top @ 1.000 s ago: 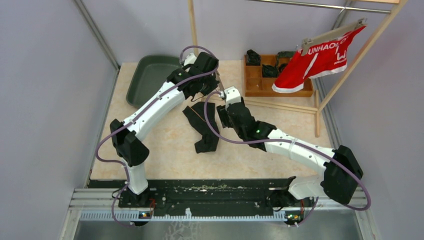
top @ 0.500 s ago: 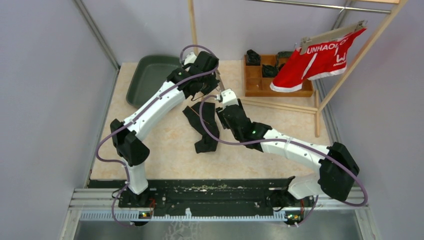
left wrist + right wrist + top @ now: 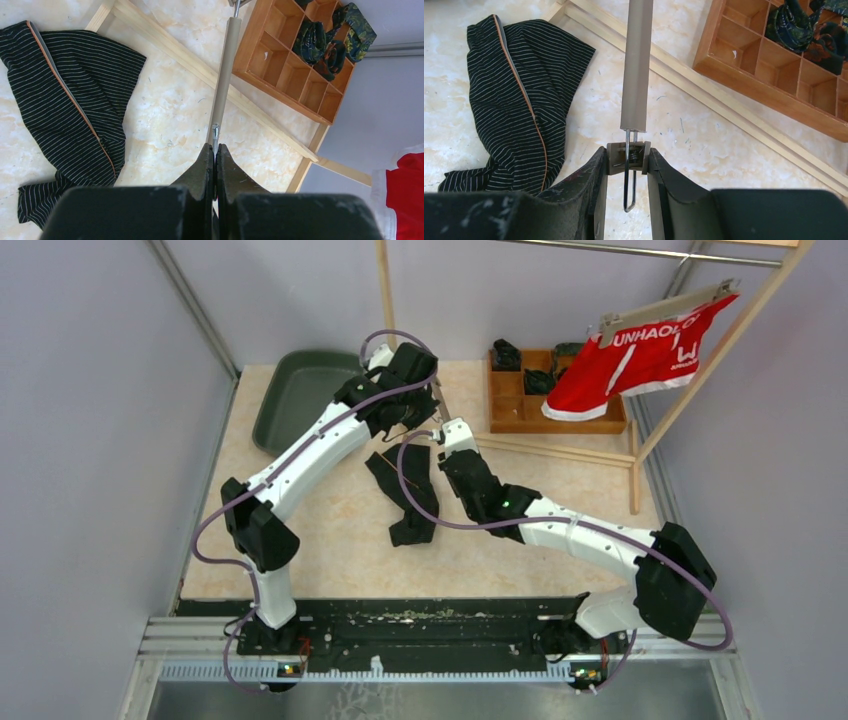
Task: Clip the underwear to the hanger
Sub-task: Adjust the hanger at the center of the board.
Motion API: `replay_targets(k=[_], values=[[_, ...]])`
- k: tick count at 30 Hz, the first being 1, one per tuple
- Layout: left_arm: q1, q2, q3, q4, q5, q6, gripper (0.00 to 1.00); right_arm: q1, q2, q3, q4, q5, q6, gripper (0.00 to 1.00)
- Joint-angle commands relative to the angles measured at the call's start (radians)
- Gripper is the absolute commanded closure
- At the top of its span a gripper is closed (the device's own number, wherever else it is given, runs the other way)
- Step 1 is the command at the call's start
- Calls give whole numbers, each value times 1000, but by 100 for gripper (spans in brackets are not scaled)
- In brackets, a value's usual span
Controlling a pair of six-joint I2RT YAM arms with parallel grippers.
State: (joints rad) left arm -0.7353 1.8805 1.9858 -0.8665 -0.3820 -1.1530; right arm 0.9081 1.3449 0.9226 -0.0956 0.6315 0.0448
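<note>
Underwear, one black pair with thin pale stripes and an orange seam line, lay crumpled on the desk between the two arms, just left of the right wrist. It was apart from the hanger and in neither arm's grip.

Two containers stood along the far edge. A wooden box, split into small compartments, sat at the far right. Dark patterned cloth bundles were in its rear compartments. At least three showed from above, but the exact number could not be told. A green tray sat at the far left corner.

Two hangers were in view. One was a beige bar held over the desk by both arms. The left jaws were pressed together on the thin metal pin at its near end. The right jaws were clamped on the sides of a clip that hung on a wire loop below the other end of the bar. The second hanger hung tilted on the wooden rack at the far right. It carried one red garment with white lettering and a white hem.

In all there were one pair of underwear on the desk, one red garment, one tray and one box.
</note>
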Motion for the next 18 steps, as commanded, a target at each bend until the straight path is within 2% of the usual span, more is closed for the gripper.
replay_targets(k=[1,3,6,8,10,13,18], values=[[-5,14,37,-9,-4,-16,100,12,-7,16,39,35,3,100],[-6,14,24,21,7,2,100,12,-11,16,35,44,11,100],[-6,-5,-26,98,28,36,93,13,-15,16,29,48,21,100],[-5,-32,-82,182,41,60,86,12,-19,14,26,50,26,100],[-4,-68,-152,262,55,84,74,12,-23,11,23,55,33,100],[-4,-127,-251,370,64,111,63,12,-31,6,18,55,49,100],[-4,-166,-290,414,43,119,61,11,-31,8,2,48,72,100]])
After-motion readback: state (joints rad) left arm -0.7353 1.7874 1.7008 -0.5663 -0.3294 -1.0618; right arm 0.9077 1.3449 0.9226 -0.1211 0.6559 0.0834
